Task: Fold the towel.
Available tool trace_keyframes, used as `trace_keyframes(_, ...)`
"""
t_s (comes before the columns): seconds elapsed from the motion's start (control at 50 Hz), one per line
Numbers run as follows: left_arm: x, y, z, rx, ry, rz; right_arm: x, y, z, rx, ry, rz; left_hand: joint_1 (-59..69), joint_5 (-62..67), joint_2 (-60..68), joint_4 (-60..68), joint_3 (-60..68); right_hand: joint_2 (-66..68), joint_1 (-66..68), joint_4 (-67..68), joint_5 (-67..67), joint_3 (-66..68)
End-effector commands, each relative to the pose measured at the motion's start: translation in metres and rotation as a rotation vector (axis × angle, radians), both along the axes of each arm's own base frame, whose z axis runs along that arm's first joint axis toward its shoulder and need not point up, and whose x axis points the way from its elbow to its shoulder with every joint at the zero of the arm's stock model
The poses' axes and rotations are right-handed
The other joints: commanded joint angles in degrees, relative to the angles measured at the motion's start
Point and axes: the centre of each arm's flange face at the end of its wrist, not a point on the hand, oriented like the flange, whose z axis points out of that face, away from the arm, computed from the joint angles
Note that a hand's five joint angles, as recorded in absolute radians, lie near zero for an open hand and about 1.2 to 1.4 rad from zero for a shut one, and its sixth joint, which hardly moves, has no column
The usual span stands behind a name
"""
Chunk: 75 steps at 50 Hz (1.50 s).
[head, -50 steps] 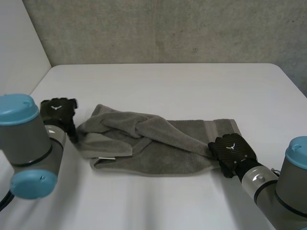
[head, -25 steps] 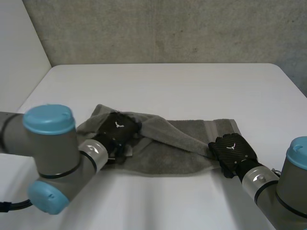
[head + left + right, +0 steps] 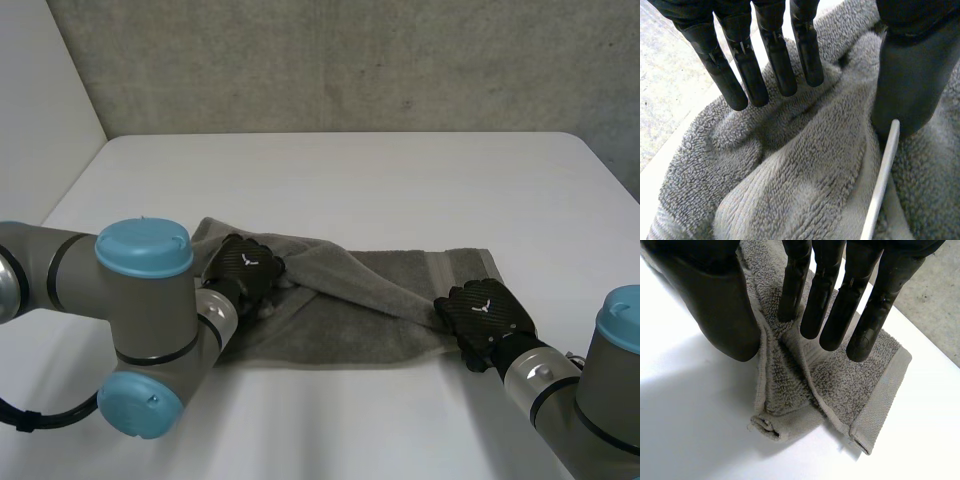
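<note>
Currently the grey towel [image 3: 370, 300] lies rumpled on the white table [image 3: 400, 190], in the near middle part of it, stretched crosswise between the two hands. Its left end is bunched into thick folds; its right end lies flatter, with a woven band across it near the short edge. A diagonal ridge of cloth runs from the bunched end to the near right corner. The left hand [image 3: 245, 268] rests on top of the bunched left end, with the left arm [image 3: 140, 310] bent close in front of it. In the left wrist view its fingers [image 3: 775, 55] are straight and slightly spread, tips at the surface of the terry folds, while the thumb [image 3: 910, 75] presses down into the cloth apart from them; a thick fold lies between thumb and fingers without being clamped. A narrow white label [image 3: 882, 180] lies just beside the thumb tip. The right hand [image 3: 485, 315] sits at the towel's near right corner. In the right wrist view its fingers [image 3: 832, 300] are straight, and a ridge of cloth rises between the first finger and the thumb [image 3: 715, 305], pinched there. Beyond the fingertips the corner is doubled over on itself and rests on the table. A concrete wall [image 3: 350, 60] stands behind the table.
</note>
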Motion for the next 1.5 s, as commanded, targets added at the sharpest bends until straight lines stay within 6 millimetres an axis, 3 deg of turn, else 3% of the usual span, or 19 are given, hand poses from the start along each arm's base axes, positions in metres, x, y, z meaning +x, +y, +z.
trace_keyframes(0.02,0.003,0.005,-0.007,-0.001,-0.052,-0.017,0.0,0.0,0.0,0.001,-0.001,0.001,-4.14,-13.79,-4.25,-4.22,-4.19,-0.21,-0.19,-0.04,-0.37,-0.22)
trace_keyframes(0.22,0.004,0.003,0.002,-0.019,-0.031,-0.007,0.0,-0.001,0.001,-0.003,-0.001,-0.003,34.49,24.84,34.37,34.41,34.44,1.46,1.48,1.63,1.3,1.45)
trace_keyframes(0.34,0.012,0.002,0.041,-0.092,0.052,0.04,0.0,-0.003,0.014,-0.043,-0.016,-0.005,35.37,25.72,35.26,35.29,35.32,18.3,18.31,18.46,18.13,18.28)
trace_keyframes(0.62,0.083,0.0,0.146,-0.224,0.459,0.297,-0.027,-0.02,0.138,-0.269,-0.123,-0.056,35.37,25.72,35.26,35.29,35.32,26.65,26.66,26.82,26.48,26.63)
trace_keyframes(0.76,0.105,0.009,0.177,-0.307,0.536,0.311,-0.037,-0.017,0.197,-0.286,-0.118,-0.063,35.37,25.72,35.26,35.29,35.32,26.65,26.66,26.82,26.48,26.63)
trace_keyframes(0.88,0.116,0.008,0.163,-0.268,0.512,0.325,-0.042,-0.018,0.205,-0.206,-0.068,-0.069,35.37,25.72,35.26,35.29,35.32,26.65,26.66,26.82,26.48,26.63)
trace_keyframes(0.96,0.115,0.007,0.144,-0.208,0.489,0.321,-0.043,-0.039,0.173,-0.075,0.07,-0.043,35.37,25.72,35.26,35.29,35.32,26.65,26.66,26.82,26.48,26.63)
trace_keyframes(1.04,0.106,-0.011,0.098,-0.059,0.427,0.328,-0.042,-0.056,0.154,-0.035,0.151,-0.027,35.37,25.72,35.26,35.29,35.32,26.65,26.66,26.82,26.48,26.63)
trace_keyframes(1.16,0.095,-0.042,0.084,-0.027,0.419,0.33,-0.017,-0.09,0.126,-0.007,0.189,0.002,35.37,25.72,35.26,35.29,35.32,26.65,26.66,26.82,26.48,26.63)
trace_keyframes(1.22,0.086,-0.068,0.102,-0.094,0.454,0.313,0.001,-0.112,0.144,-0.146,0.165,-0.029,35.37,25.72,35.26,35.29,35.32,26.65,26.66,26.82,26.48,26.63)
trace_keyframes(1.26,0.077,-0.089,0.15,-0.234,0.551,0.276,0.01,-0.124,0.163,-0.266,0.114,-0.053,35.37,25.72,35.26,35.29,35.32,26.65,26.66,26.82,26.48,26.63)
trace_keyframes(1.28,0.077,-0.089,0.151,-0.235,0.551,0.275,0.018,-0.133,0.186,-0.4,0.042,-0.075,35.37,25.72,35.26,35.29,35.32,26.65,26.66,26.82,26.48,26.63)
trace_keyframes(1.32,0.076,-0.104,0.214,-0.389,0.711,0.237,0.022,-0.141,0.207,-0.531,-0.043,-0.093,35.37,25.72,35.26,35.29,35.32,26.65,26.66,26.82,26.48,26.63)
trace_keyframes(1.34,0.076,-0.104,0.215,-0.389,0.712,0.237,0.025,-0.143,0.235,-0.675,-0.134,-0.104,35.37,25.72,35.26,35.29,35.32,26.65,26.66,26.82,26.48,26.63)
trace_keyframes(1.36,0.078,-0.108,0.245,-0.463,0.799,0.214,0.02,-0.139,0.268,-0.818,-0.219,-0.126,35.37,25.72,35.26,35.29,35.32,26.65,26.66,26.82,26.48,26.63)
trace_keyframes(1.38,0.078,-0.108,0.246,-0.464,0.8,0.214,0.02,-0.139,0.269,-0.819,-0.22,-0.126,35.37,25.72,35.26,35.29,35.32,26.65,26.66,26.82,26.48,26.63)
trace_keyframes(1.4,0.081,-0.11,0.273,-0.527,0.894,0.194,0.019,-0.125,0.295,-0.924,-0.287,-0.12,35.37,25.72,35.26,35.29,35.32,26.65,26.66,26.82,26.48,26.63)
trace_keyframes(1.42,0.083,-0.11,0.293,-0.57,0.971,0.173,0.019,-0.125,0.296,-0.925,-0.288,-0.119,35.37,25.72,35.26,35.29,35.32,26.65,26.66,26.82,26.48,26.63)
trace_keyframes(1.5,0.087,-0.112,0.308,-0.593,1.053,0.158,0.012,-0.116,0.305,-0.943,-0.315,-0.122,35.37,25.72,35.26,35.29,35.32,26.65,26.66,26.82,26.48,26.63)
